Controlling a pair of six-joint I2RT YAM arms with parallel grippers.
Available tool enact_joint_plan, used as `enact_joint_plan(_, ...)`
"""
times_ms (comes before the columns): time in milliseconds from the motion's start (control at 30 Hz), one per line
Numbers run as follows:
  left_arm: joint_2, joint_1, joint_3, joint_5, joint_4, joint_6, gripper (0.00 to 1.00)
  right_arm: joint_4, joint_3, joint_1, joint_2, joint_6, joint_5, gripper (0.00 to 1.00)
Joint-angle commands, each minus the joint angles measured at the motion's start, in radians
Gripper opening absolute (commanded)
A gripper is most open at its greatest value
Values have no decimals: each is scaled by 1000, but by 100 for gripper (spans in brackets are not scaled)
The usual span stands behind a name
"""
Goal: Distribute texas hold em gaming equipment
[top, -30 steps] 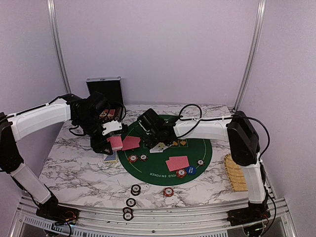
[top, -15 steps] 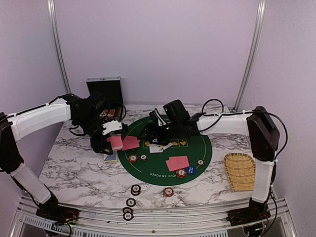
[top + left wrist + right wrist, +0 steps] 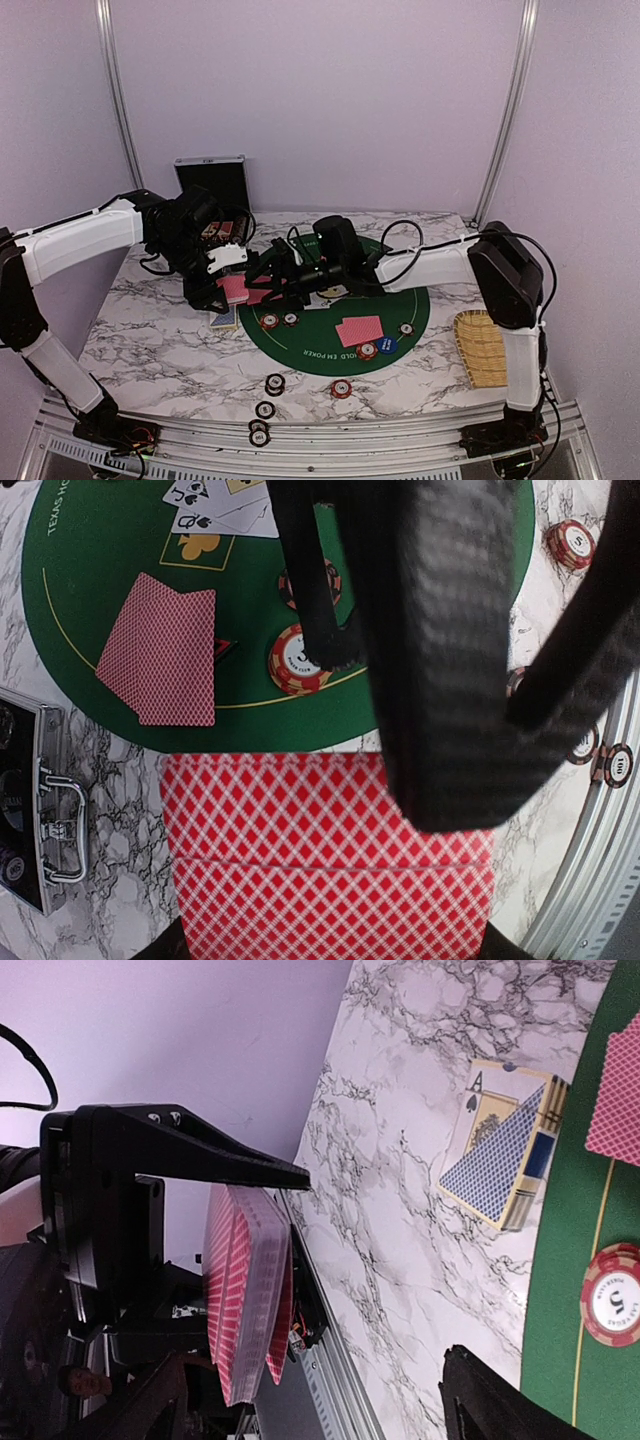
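While the left gripper pinches a deck of red-backed cards above the marble table, just beside the green mat lettered "TEXAS HO…", the right gripper hovers at the deck with its fingers spread. A blue-backed box marked "A" with a spade lies nearby.
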Motion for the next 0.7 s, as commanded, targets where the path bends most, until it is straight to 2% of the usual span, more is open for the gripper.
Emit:
enact_joint_plan(0, -5, 2, 40, 15, -15, -3, 0, 87, 74, 19, 50, 65, -34, 86)
enact_joint_plan(367, 1, 2, 43, 20, -16, -3, 0, 167, 223, 45, 183, 156, -55, 88)
enact_joint_plan(667, -5, 2, 33, 19, -15, 0, 0, 122, 276, 39, 238, 152, -44, 86)
